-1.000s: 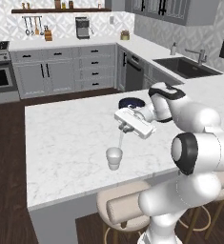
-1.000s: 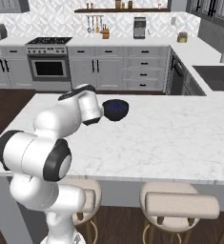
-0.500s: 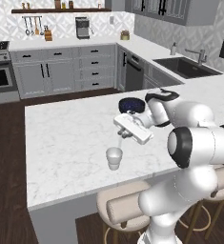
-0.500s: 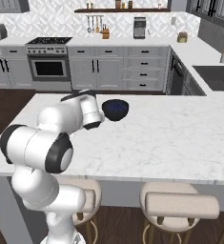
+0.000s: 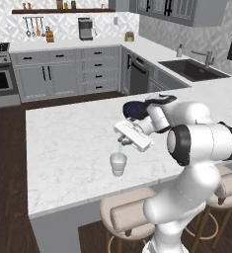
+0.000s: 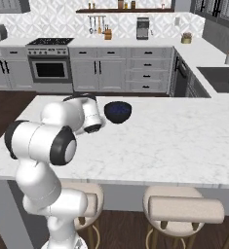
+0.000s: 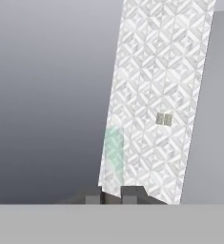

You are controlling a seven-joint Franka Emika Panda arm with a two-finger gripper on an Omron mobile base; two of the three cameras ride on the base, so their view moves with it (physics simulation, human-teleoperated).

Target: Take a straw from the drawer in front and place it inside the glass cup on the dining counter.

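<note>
The tool [image 5: 120,142], shut on a thin pale green straw [image 7: 114,157], hangs just above the small whitish translucent glass cup [image 5: 118,163] on the white marble counter [image 5: 68,143].

Bright, even rendered light, soft faint shadows, no glare — base views sharp, hand view coarse and blocky

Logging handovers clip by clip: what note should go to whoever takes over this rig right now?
Gripper: shut on the straw, a pale translucent strip between the fingertips in the hand view, hanging just above the glass cup.
Glass cup: upright on the dining counter, near its front edge; a dark bowl sits further back.
Done: straw fetched and brought over the cup.
Left: lower the straw into the cup, release, withdraw.
</note>
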